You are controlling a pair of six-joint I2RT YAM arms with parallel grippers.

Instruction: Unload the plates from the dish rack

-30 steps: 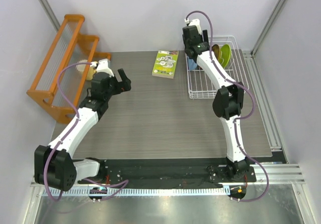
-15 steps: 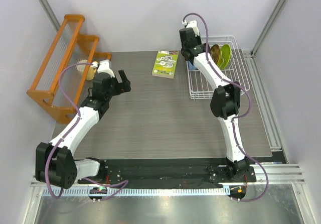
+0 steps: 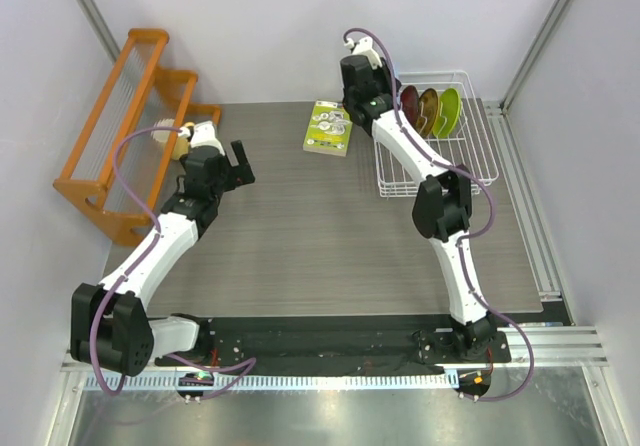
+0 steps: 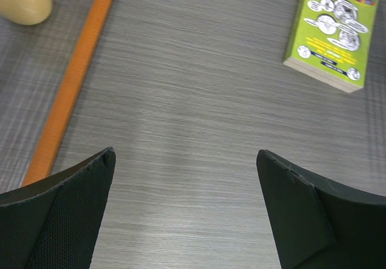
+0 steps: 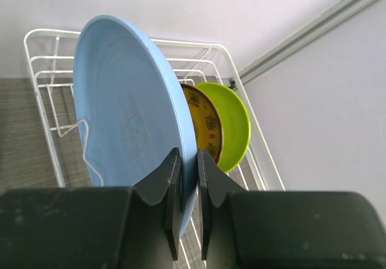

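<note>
Blue plate is filling frame centre, your right gripper clamping its lower rim. Your left gripper is hovering, spread apart.

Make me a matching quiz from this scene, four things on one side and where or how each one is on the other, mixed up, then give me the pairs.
1. light-blue plate
2. lime-green plate
3. booklet
4. left gripper

A. open above the table
B. standing in the dish rack
C. pinched by the right gripper
D. lying flat on the table

Pairs: 1-C, 2-B, 3-D, 4-A
</note>
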